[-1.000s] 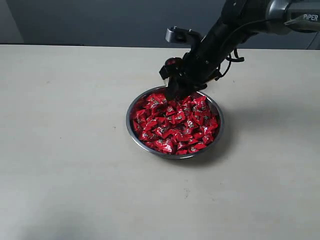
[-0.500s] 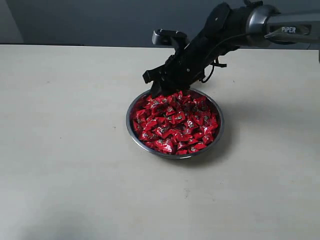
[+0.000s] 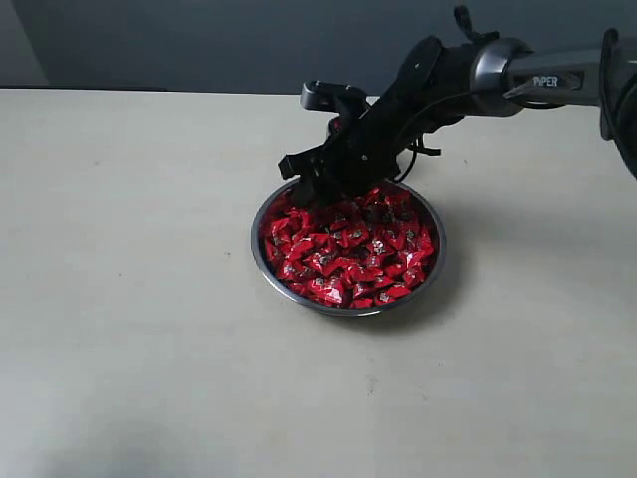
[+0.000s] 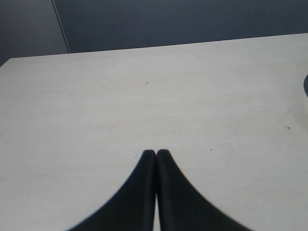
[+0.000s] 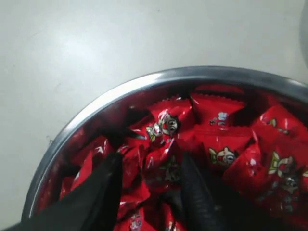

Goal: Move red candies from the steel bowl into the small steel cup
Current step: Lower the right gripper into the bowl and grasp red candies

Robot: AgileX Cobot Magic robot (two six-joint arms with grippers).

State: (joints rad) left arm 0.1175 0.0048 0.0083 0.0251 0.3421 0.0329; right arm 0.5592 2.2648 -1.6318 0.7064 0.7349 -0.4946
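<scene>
The steel bowl (image 3: 261,257) sits mid-table, heaped with red candies (image 3: 348,249). My right gripper (image 3: 307,185) reaches down from the back right and dips into the pile at the bowl's far-left rim. In the right wrist view the right gripper (image 5: 150,168) is open, its two dark fingers (image 5: 103,185) pushed among the red candies (image 5: 211,144) with a few wrappers between them, just inside the bowl rim (image 5: 96,108). My left gripper (image 4: 156,153) is shut on nothing over bare table. The small steel cup shows in part at the top right edge of the right wrist view.
The pale table (image 3: 129,299) stretches wide around the bowl. The right arm (image 3: 468,75) slants over the table's back right. A dark curved edge (image 4: 305,86) peeks in at the border of the left wrist view.
The right gripper swung leftward along the bowl's far rim and sank lower, so its fingers now sit in the candies. The bowl has not moved.
</scene>
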